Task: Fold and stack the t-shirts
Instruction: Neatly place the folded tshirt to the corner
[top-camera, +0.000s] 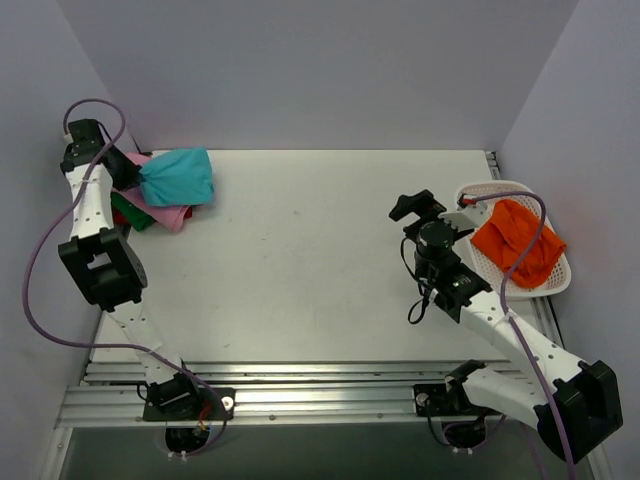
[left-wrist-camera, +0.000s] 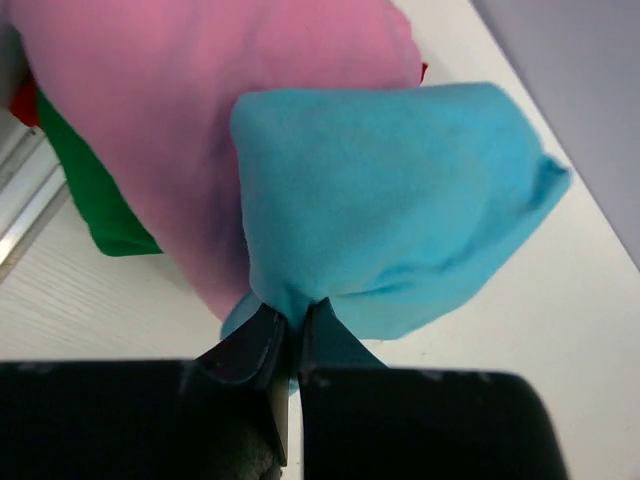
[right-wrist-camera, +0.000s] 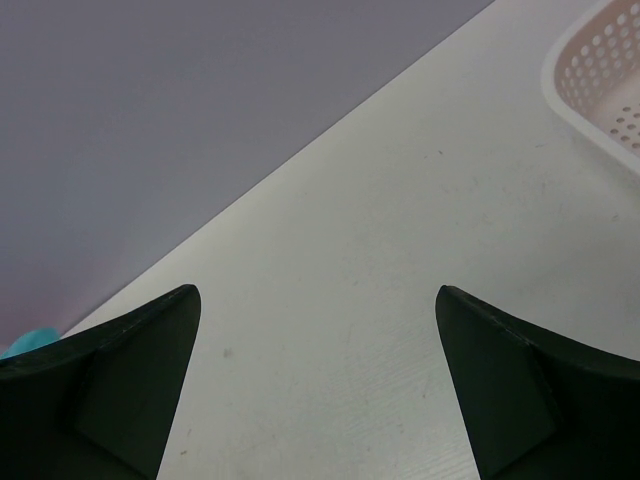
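Note:
A teal t-shirt (top-camera: 178, 176) (left-wrist-camera: 390, 220) hangs from my left gripper over a pile at the table's far left corner. Under it are a pink shirt (top-camera: 172, 215) (left-wrist-camera: 190, 120), a green one (top-camera: 130, 212) (left-wrist-camera: 95, 205) and a sliver of red cloth (left-wrist-camera: 25, 100). My left gripper (top-camera: 133, 172) (left-wrist-camera: 294, 320) is shut on the teal shirt's near edge, the cloth bunched between the two black fingers. An orange t-shirt (top-camera: 517, 243) lies crumpled in the basket at the right. My right gripper (top-camera: 420, 205) (right-wrist-camera: 315, 300) hovers open over bare table, nothing between its fingers.
The white lattice basket (top-camera: 555, 282) (right-wrist-camera: 595, 75) stands at the right edge of the table. Grey walls close in the back and both sides. A metal rail (top-camera: 300, 395) runs along the near edge by the arm bases.

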